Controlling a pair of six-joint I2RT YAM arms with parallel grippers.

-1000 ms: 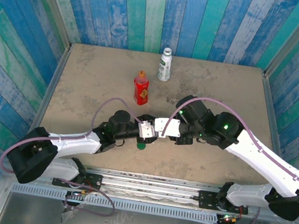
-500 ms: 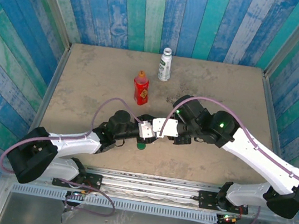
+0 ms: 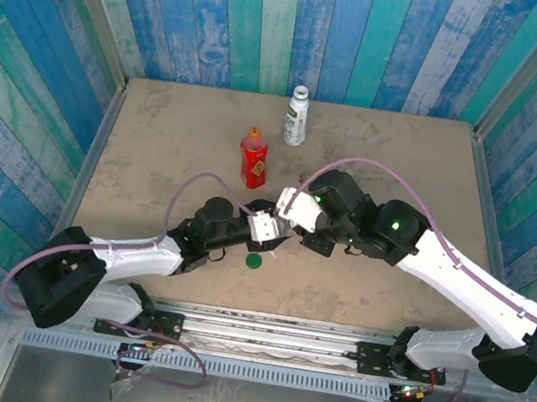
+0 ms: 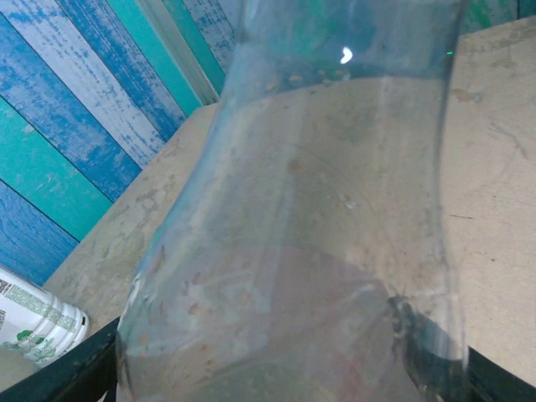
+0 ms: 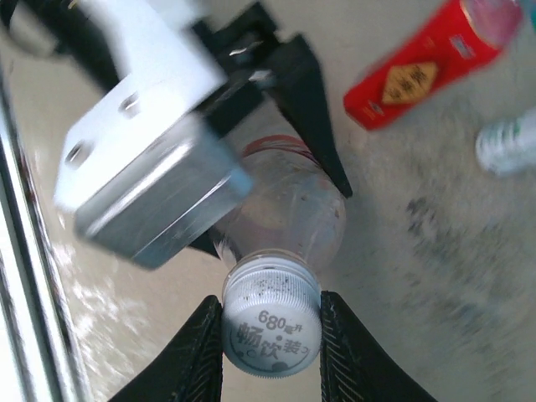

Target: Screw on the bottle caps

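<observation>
Right pincer (image 5: 270, 303) now farther left, white cap (image 5: 270, 327) between its fingers (image 5: 207, 352).

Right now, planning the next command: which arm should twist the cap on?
Right: the right gripper pinches the white cap at the mouth of the clear bottle; the left gripper grips its body.

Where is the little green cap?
In the top view, the green cap lies on the table, just on the near side of the left claw.

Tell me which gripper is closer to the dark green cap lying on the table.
Left. The left gripper, holding the clear bottle, is just beyond the dark green cap; the right gripper, on the white cap, is farther back and right.
</observation>
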